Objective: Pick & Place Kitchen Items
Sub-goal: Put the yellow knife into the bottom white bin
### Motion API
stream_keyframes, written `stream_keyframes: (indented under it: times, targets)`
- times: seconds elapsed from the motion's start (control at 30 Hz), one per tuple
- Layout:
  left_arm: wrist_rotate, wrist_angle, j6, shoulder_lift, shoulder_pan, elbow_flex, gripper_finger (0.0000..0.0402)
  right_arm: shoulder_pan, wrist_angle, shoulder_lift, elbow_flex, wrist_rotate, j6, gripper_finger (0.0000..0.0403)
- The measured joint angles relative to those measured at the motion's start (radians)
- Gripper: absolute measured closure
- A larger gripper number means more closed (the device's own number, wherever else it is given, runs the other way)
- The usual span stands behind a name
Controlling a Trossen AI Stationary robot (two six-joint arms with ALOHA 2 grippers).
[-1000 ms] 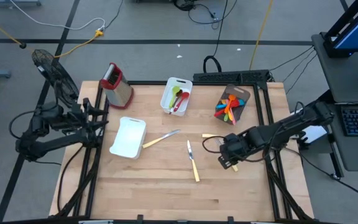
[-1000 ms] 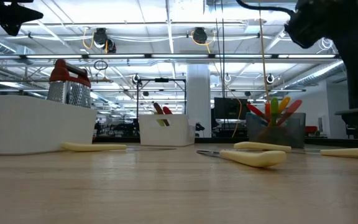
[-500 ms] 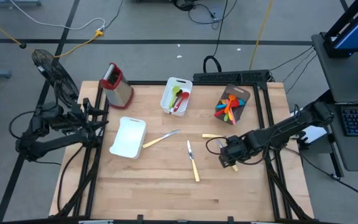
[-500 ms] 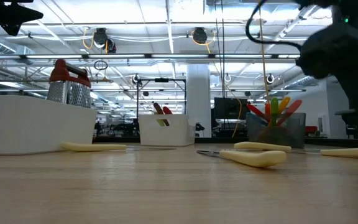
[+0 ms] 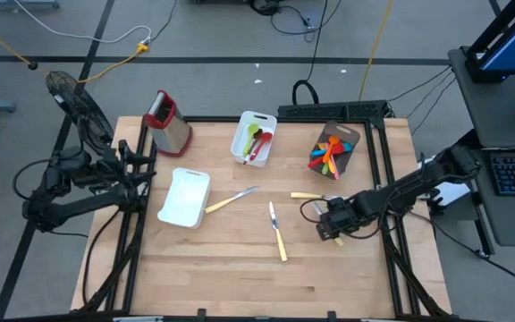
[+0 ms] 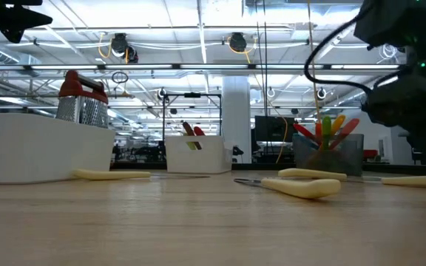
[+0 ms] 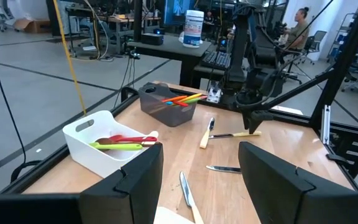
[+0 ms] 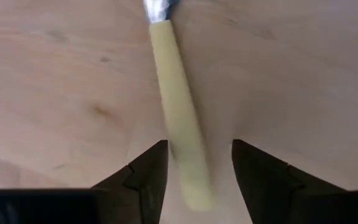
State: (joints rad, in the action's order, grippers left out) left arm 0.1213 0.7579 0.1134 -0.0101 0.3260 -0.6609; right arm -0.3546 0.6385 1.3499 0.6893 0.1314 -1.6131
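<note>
My right gripper (image 5: 330, 233) is open, low over the table's right part, pointing down. Its fingers (image 8: 143, 176) stand on either side of the cream handle (image 8: 180, 130) of a piece of metal cutlery (image 5: 337, 240) lying flat on the wood. I see no touch. More cream-handled cutlery lies flat nearby: a knife (image 5: 277, 234), one piece (image 5: 231, 199) beside the white tray, and one piece (image 5: 304, 195). My left gripper (image 7: 201, 180) is open and empty at the table's left edge (image 5: 141, 174).
An empty white tray (image 5: 184, 197) lies left of centre. A second white tray (image 5: 244, 134) at the back holds green and red utensils. A dark bin (image 5: 347, 134) at the back right holds coloured utensils. A metal grater with a red top (image 5: 166, 122) stands at the back left.
My right gripper has come down toward the table, over the cream-handled cutlery at the right, and now stands astride its handle. Nothing on the table has moved.
</note>
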Motion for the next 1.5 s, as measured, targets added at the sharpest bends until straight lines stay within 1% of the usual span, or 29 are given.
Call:
stream_keyframes:
  times: [0.2, 0.4, 0.5, 0.67, 0.97, 1.17, 1.27, 1.37, 1.5]
  targets:
    - [0.000, -0.003, 0.000, 0.000, 0.000, 0.000, 0.0185, -0.001, -0.119, -0.007, -0.084, 0.003, -0.045, 0.0244]
    - [-0.001, -0.004, 0.004, 0.000, 0.000, -0.001, 0.0186, -0.002, -0.086, -0.002, -0.098, 0.013, -0.074, 0.0267]
    - [-0.001, -0.004, 0.007, 0.000, 0.000, -0.001, 0.0186, -0.002, -0.081, -0.002, -0.098, 0.019, -0.083, 0.0288]
    - [0.000, -0.004, 0.031, 0.000, 0.000, -0.001, 0.0186, -0.002, -0.073, -0.002, -0.099, 0.022, -0.107, 0.0339]
    - [0.009, -0.008, 0.074, 0.000, 0.000, -0.001, 0.0186, -0.002, -0.089, -0.002, -0.093, 0.035, -0.094, 0.0341]
    - [0.009, -0.023, 0.124, 0.000, 0.000, -0.001, 0.0186, -0.002, -0.109, -0.005, -0.049, 0.080, 0.007, 0.0341]
    - [0.010, -0.036, 0.137, 0.000, 0.000, -0.001, 0.0186, -0.005, -0.173, -0.022, -0.031, 0.108, 0.041, 0.0341]
    - [0.009, -0.064, 0.140, 0.000, 0.000, -0.001, 0.0186, -0.004, -0.264, -0.031, -0.031, 0.095, 0.071, 0.0341]
    - [0.010, -0.099, 0.182, 0.000, 0.000, -0.001, 0.0186, -0.001, -0.417, -0.034, -0.030, 0.085, 0.110, 0.0341]
